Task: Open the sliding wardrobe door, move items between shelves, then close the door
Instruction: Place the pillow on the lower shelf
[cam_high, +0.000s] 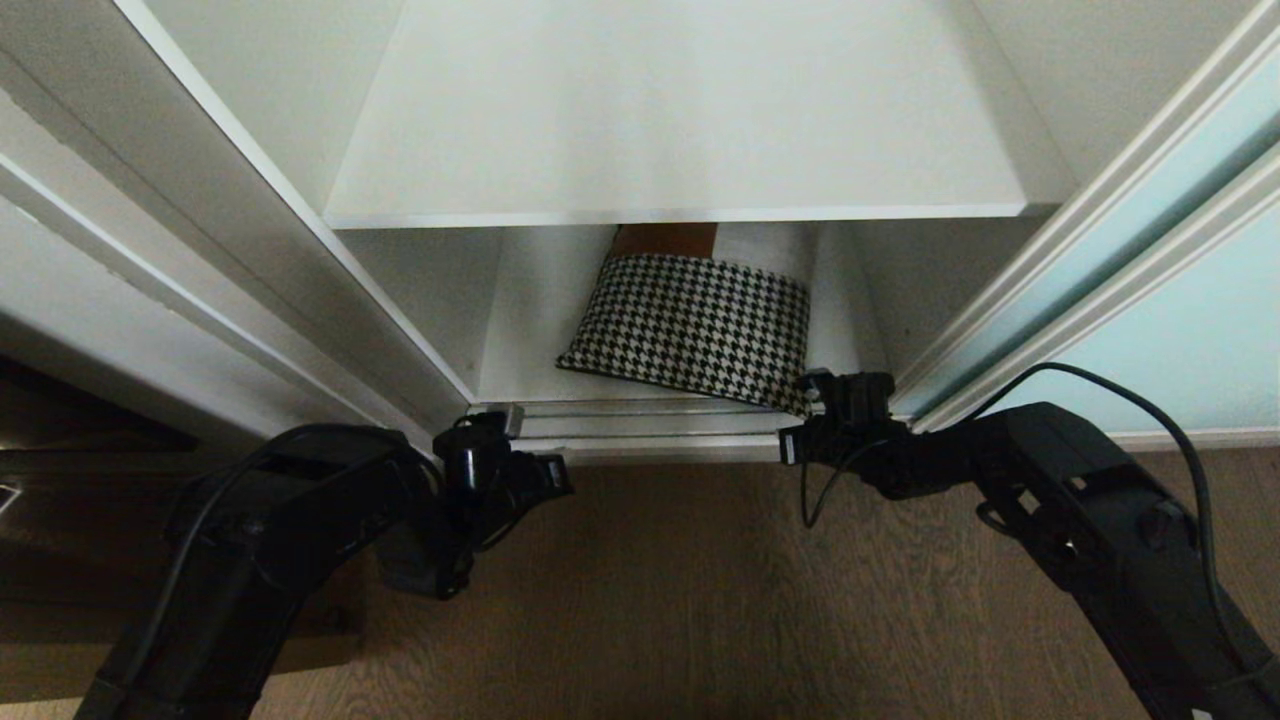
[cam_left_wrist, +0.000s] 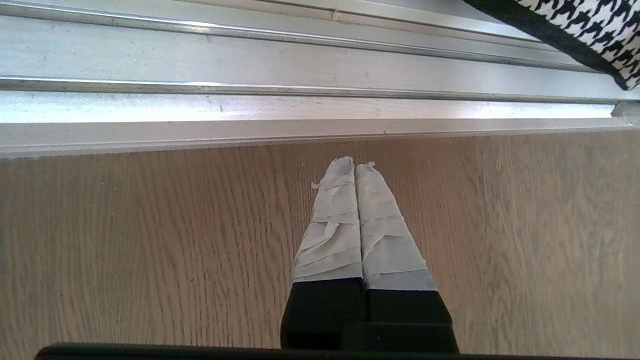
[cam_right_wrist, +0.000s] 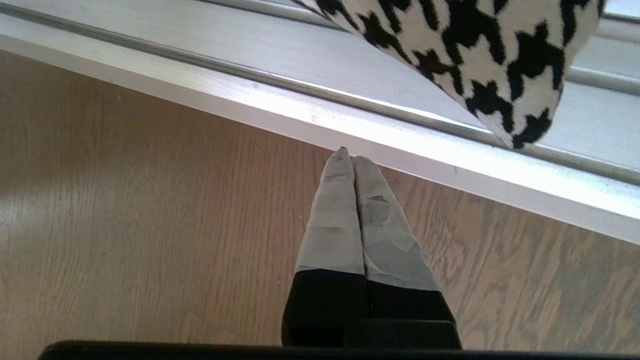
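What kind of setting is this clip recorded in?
Most likely a bedroom or dressing area at a built-in wardrobe: white shelves, a frosted sliding wardrobe door on a floor track, and a wood-look floor.

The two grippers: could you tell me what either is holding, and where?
Nothing: left gripper and right gripper are both shut and empty.

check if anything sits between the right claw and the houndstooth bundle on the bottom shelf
Nothing visible does. The right claw, shut, hangs over the wood floor just short of the metal door track, and the houndstooth bundle overhangs that track right beyond it, with only open air between.
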